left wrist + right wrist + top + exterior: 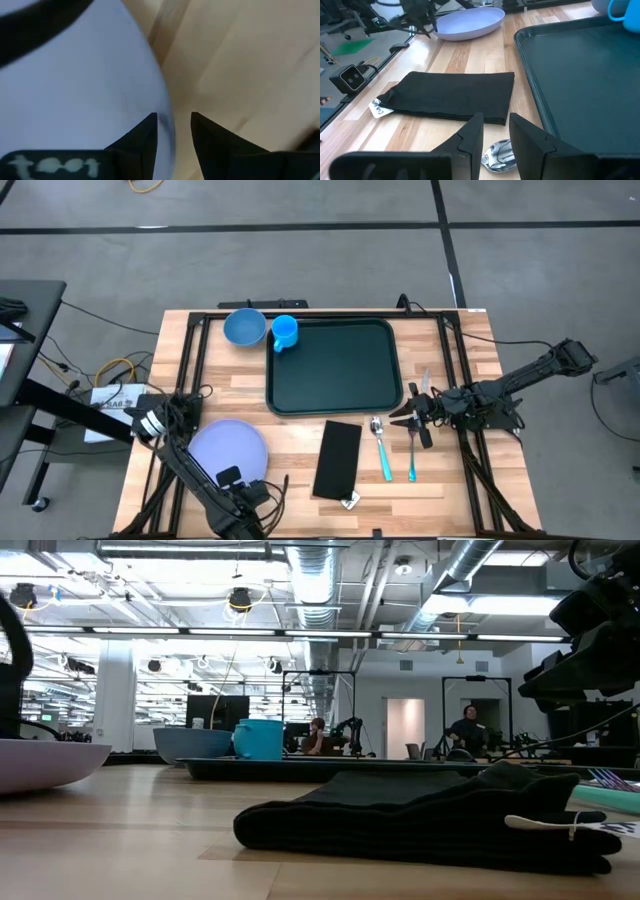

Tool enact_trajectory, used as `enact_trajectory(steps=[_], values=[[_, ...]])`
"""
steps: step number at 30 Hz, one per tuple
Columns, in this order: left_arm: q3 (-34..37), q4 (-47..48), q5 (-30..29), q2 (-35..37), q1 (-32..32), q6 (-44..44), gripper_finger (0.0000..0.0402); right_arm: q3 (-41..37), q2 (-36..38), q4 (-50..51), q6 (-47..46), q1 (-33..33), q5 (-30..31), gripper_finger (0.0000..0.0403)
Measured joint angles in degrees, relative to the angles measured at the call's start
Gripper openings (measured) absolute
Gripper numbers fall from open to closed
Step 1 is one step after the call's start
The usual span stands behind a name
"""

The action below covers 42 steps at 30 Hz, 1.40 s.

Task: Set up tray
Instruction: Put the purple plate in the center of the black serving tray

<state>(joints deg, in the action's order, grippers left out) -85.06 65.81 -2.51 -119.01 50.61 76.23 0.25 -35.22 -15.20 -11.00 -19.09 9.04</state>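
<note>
Here, from the left: a round lavender plate lies near the table's front-left corner; a blue bowl and a blue cup sit farther back, the cup on the corner of the large dark green rectangular tray; a folded black cloth, a teal-handled spoon and fork lie in front of it; the left gripper straddles the plate's rim, fingers slightly parted (contact unclear); the right gripper, just beside the tray's right edge, hovers narrowly open over the spoon's bowl, holding nothing.
</note>
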Motion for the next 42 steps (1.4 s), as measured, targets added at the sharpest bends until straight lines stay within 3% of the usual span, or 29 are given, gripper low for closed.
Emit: enact_trajectory(steps=[16,25,32,42], values=[[0.04,1.04,-0.73,0.06,-0.62,-0.04,0.0103,0.00,-0.01,0.12,0.00,0.00,0.00,0.0087],[0.00,1.00,2.71,0.06,-0.83,-2.69,0.0009,0.00,0.00,0.13,0.00,0.00,0.00,0.0087],[-0.21,1.46,3.04,-0.01,-0.83,-3.66,0.0012,0.00,0.00,0.13,0.00,-0.01,0.00,0.0087],[-8.78,12.15,0.72,-0.05,-0.85,-4.03,0.0002,0.00,-0.01,0.13,0.00,-0.01,0.00,0.0087]])
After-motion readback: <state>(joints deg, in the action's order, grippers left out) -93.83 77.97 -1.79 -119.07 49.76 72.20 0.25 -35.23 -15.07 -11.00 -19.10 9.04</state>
